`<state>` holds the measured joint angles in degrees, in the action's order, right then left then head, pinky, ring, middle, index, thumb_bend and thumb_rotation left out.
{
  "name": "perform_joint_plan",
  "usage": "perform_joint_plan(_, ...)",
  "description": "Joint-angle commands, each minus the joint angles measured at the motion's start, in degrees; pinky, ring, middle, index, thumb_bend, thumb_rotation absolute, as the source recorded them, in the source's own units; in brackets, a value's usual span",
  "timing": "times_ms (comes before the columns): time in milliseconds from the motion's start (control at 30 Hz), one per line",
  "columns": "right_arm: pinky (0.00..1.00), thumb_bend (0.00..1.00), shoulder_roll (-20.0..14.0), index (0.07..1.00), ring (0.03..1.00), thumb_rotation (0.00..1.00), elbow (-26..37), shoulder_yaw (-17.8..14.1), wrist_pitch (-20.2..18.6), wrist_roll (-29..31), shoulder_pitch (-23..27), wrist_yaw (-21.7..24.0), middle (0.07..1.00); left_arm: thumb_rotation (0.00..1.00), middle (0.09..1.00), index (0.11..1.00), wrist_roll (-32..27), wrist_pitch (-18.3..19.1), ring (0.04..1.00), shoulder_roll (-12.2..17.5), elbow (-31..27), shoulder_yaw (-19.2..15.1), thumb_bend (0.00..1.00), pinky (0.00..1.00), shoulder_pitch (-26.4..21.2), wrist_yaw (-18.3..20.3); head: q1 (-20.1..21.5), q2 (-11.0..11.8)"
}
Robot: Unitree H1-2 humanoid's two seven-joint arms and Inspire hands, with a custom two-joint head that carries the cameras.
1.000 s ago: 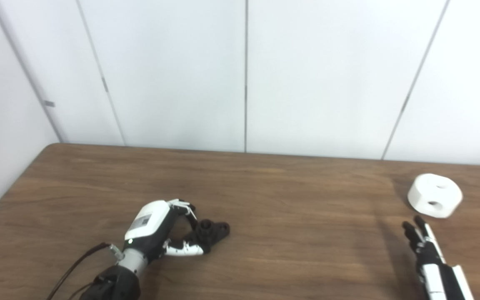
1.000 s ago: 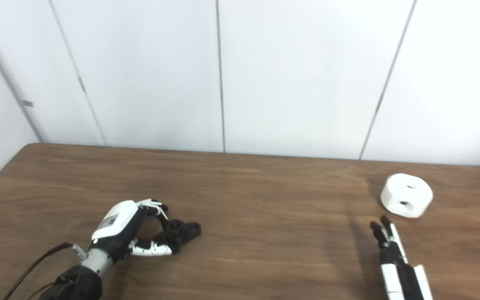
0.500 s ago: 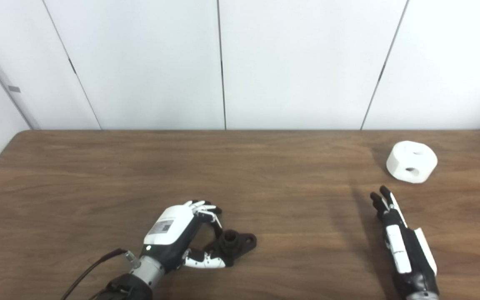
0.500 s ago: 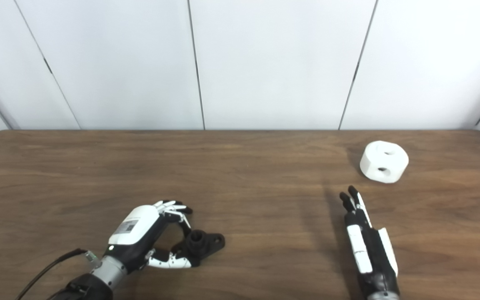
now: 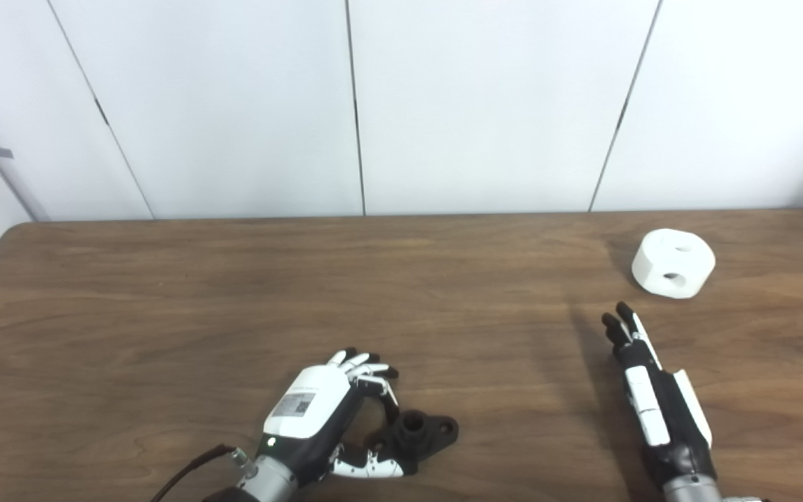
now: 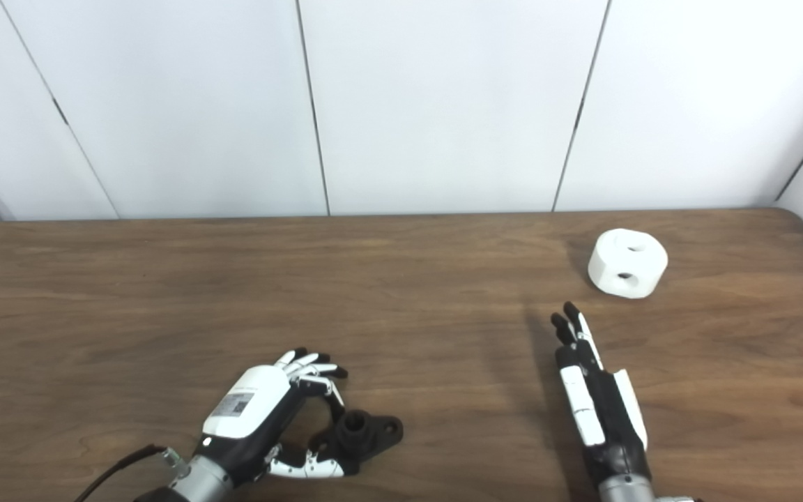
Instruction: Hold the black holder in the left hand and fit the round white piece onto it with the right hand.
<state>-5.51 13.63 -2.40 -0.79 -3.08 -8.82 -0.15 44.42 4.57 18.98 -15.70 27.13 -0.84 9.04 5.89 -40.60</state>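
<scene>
Left hand (image 5: pixel 318 411) low at the near left of the table (image 5: pixel 164 300), arm entering from the bottom edge. Fingers curled over, thumb lying along the table underneath; between them sits the black holder (image 5: pixel 421 436). Thumb and fingertips touch the holder's near end; its far lobe sticks out to the right, free. Holder rests on the table surface, not lifted. Grip reads as a loose pinch; how firm, cannot tell.

Right hand (image 5: pixel 652 397) at the near right, seen edge-on, fingers straight and held close together, pointing away toward the back of the table. Holds nothing, touches nothing visible.

Round white piece (image 5: pixel 673 263) beyond the right fingertips, toward the far right corner, lying on the table, clear of the hand. Two holes show, one on top, one in its side.
</scene>
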Motion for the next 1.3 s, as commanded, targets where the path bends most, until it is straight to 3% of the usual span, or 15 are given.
perform_joint_plan(0,1.0,0.56,1.23,0.997,0.976,1.0,2.76,-0.02,0.56,0.73,-0.86,-0.35,0.961,0.05,0.819,0.484,-0.11,-1.51,0.923,0.06,1.33,2.44,0.52,0.99,2.02,3.67,0.64,0.11)
perform_joint_plan(533,1.0,0.48,0.81,1.0,0.977,0.98,5.62,-1.1,-0.89,-2.67,-0.31,-2.58,0.958,0.05,0.804,0.485,-2.83,-5.61,0.891,-1.47,5.21,2.35,0.52,0.92,3.04,1.52,3.86,-0.95)
perform_joint_plan(667,1.0,0.53,0.22,1.0,0.999,0.86,7.42,-1.86,-3.37,-3.91,0.14,-3.13,0.962,0.05,0.803,0.485,-2.87,-6.86,0.89,-1.49,6.12,1.96,0.52,0.93,3.33,0.68,5.07,-0.6)
perform_joint_plan(900,1.0,0.66,-2.82,0.988,0.987,0.64,10.32,-2.46,-5.9,-12.51,2.03,-3.75,0.941,0.05,0.815,0.486,-4.05,-8.63,0.896,-0.98,7.64,0.96,0.52,0.93,3.53,0.43,8.8,0.98)
perform_joint_plan(1100,1.0,0.73,-5.86,0.982,0.971,0.55,12.01,-2.79,-10.84,-21.35,5.3,-3.22,0.946,0.05,0.836,0.487,-4.83,-7.45,0.916,-0.17,7.14,0.06,0.52,0.95,3.39,2.44,13.13,2.54)
perform_joint_plan(1267,1.0,0.76,-8.51,0.984,0.963,0.52,11.72,-3.66,-13.67,-24.47,9.48,-2.47,0.956,0.05,0.833,0.486,-5.5,-8.2,0.909,0.44,7.82,-0.45,0.52,0.93,3.51,2.08,15.78,3.9)
